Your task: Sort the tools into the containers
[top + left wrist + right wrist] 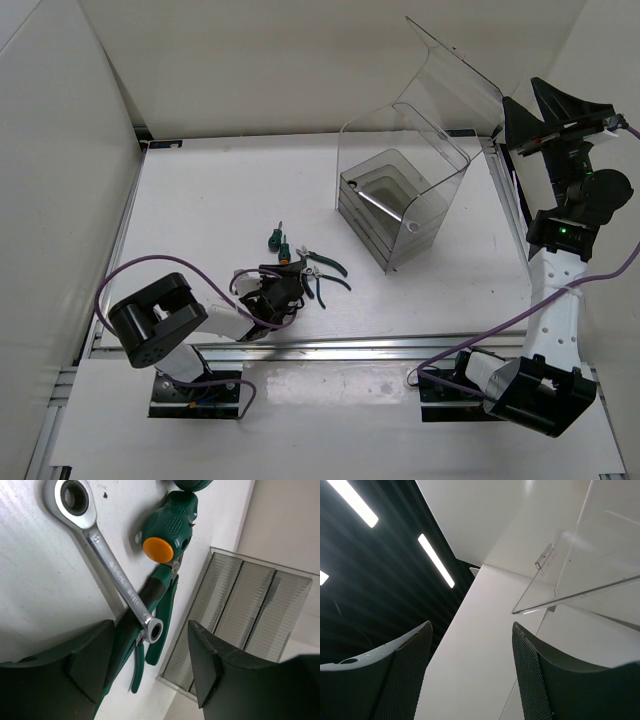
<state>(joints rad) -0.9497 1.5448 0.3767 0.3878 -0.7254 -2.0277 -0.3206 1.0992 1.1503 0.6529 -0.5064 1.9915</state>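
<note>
The tools lie bunched near the table's (200, 200) middle, and the left gripper (151, 630) hangs low over them, jaws wide and holding nothing. The small ring end of a silver wrench (117, 580) lies between its fingers, so this is likely the piece it means to take. In the left wrist view the wrench runs off toward eleven o'clock, lying across the dark-green pliers (161, 602). A stubby screwdriver (167, 530) with an orange cap sits at twelve o'clock, just beyond.

From overhead the gripper hides most of the wrench, but the pliers and two screwdrivers show. The wrist camera alone gives the overlap.

At two o'clock from the pile, apart from it, stands the clear bin (395, 210). The top view shows a bright bar inside it, perhaps a tool, though I cannot tell. Its lid (455, 75) is swung up.

At two o'clock of the bin the right gripper (471, 627) sits high beside the lid's edge, probably to prop it. Its jaws stand wide with nothing between them. Its own camera puts the lid's edge at two o'clock, without showing whether they touch.
</note>
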